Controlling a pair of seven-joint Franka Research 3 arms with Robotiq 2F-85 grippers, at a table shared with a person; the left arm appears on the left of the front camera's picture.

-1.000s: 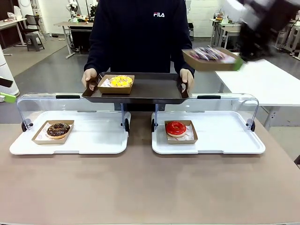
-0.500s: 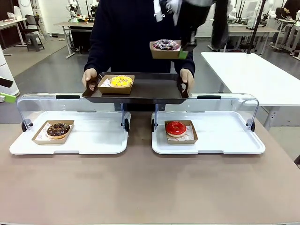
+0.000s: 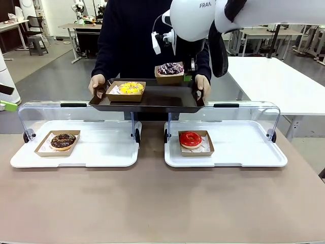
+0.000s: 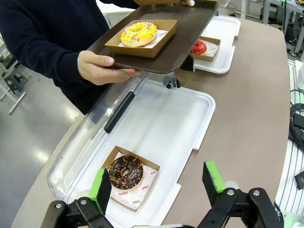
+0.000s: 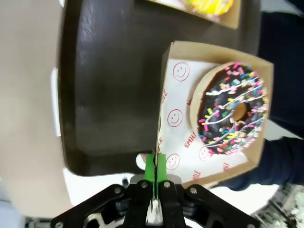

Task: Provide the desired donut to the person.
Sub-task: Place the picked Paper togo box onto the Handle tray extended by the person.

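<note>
The person (image 3: 147, 35) in a black sweatshirt holds a dark tray (image 3: 157, 101) with both hands across the table. A yellow sprinkled donut (image 3: 130, 88) in a cardboard box sits on the tray's left part. My right gripper (image 5: 155, 173) is shut on the edge of a cardboard box (image 5: 190, 156) holding a chocolate donut with coloured sprinkles (image 5: 232, 114). That sprinkled donut's box (image 3: 170, 72) hangs just above the tray's right part. My left gripper (image 4: 156, 187) stands open above the left white tray (image 4: 190, 123), with nothing between its fingers.
Two white trays with raised clear lids lie on the brown table. The left one (image 3: 101, 152) holds a chocolate donut (image 3: 63, 141) in a box, the right one (image 3: 244, 152) a red glazed donut (image 3: 190, 139). A white table (image 3: 274, 81) stands at the right behind.
My right arm has swung from the upper right leftward and down with the sprinkled donut's box, now over the person's tray. The tray and the left arm have stayed still.
</note>
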